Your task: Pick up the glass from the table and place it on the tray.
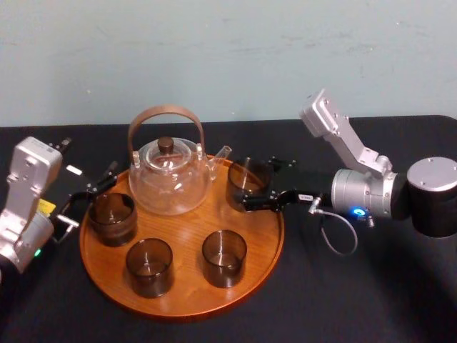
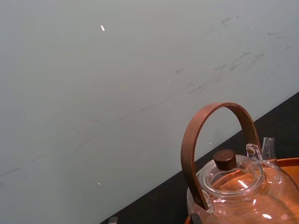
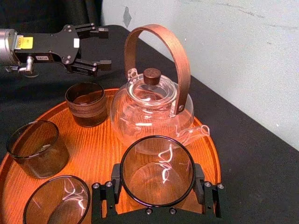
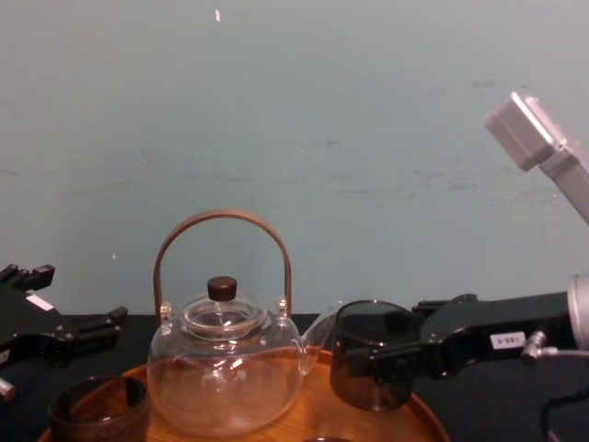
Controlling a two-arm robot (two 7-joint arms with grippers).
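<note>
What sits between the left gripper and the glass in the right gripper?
The teapot on the tray, left of the glass; head view shows it.

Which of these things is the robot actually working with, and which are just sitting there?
Part of the job: glass, gripped by the right gripper; tray.
Just sitting there: teapot; three other glasses on the tray; left gripper, open, beside the tray's left edge.
</note>
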